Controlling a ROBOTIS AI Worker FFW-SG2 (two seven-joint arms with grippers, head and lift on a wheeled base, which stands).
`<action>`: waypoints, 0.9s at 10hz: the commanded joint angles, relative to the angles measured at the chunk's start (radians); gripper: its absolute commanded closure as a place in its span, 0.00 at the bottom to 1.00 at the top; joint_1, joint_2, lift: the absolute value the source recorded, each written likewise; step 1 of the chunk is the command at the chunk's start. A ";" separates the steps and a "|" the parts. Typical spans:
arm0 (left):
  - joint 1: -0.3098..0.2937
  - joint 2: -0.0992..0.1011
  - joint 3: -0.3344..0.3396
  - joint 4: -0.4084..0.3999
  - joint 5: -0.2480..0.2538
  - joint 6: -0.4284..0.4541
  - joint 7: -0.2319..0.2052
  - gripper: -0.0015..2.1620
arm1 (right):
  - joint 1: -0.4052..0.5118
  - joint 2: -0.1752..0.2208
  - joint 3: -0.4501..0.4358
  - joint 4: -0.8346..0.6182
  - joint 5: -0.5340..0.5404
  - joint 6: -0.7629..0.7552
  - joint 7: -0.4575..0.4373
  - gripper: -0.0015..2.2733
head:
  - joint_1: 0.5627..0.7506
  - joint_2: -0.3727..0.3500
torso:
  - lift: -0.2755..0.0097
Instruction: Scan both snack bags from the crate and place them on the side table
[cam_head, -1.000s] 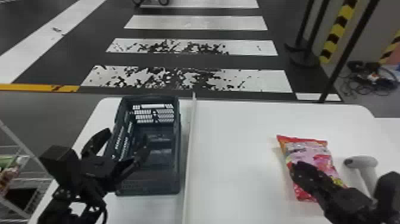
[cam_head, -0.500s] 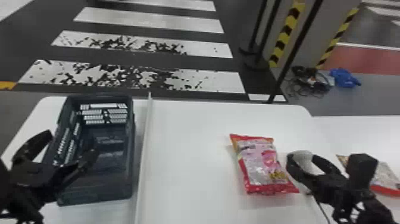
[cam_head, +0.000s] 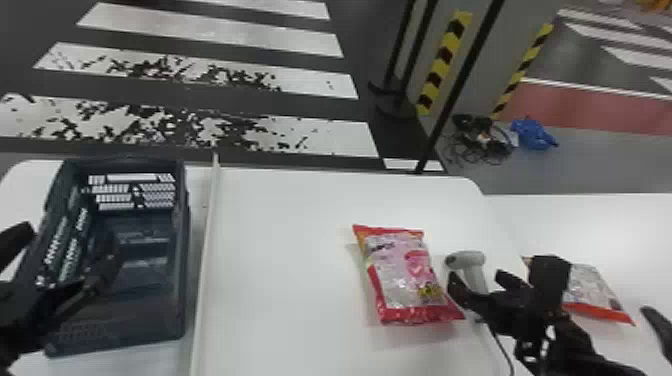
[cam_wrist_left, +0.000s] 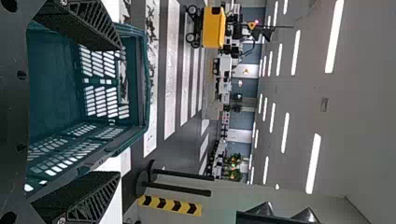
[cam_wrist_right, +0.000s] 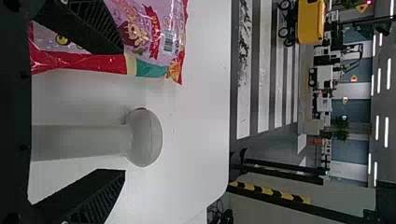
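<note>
Grasping the rounded pale-grey scanner (cam_wrist_right: 144, 138) could make the wide right pincer (cam_wrist_right: 123, 111) snag the pink-and-red plastic snack bag (cam_wrist_right: 161, 25); left pincer (cam_wrist_left: 119, 111) gapes.

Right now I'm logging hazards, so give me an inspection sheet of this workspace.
Surface: white table with raised divider
Job's things: crate left of the divider; snack bag and scanner right of it; second bag on side table
Clutter: blue bundle on floor
Grippers: left gripper open at crate; right gripper open around scanner
Cables: thin cable near scanner; tangled heap on floor
Surroundings: white floor stripes, black-and-yellow markings
</note>
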 joint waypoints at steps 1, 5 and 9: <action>0.000 0.001 0.000 0.000 0.000 0.001 0.000 0.02 | -0.043 0.001 -0.009 0.052 0.037 -0.002 0.000 0.01 | 0.70 0.17 | 0.62; -0.001 0.001 0.000 0.003 0.000 -0.002 0.001 0.02 | -0.141 0.000 -0.046 0.196 0.160 0.001 0.011 0.41 | 0.70 0.15 | 0.62; -0.001 0.000 0.000 0.003 0.000 0.001 0.001 0.02 | -0.132 0.000 -0.045 0.173 0.195 0.044 0.014 0.99 | 0.70 0.13 | 0.62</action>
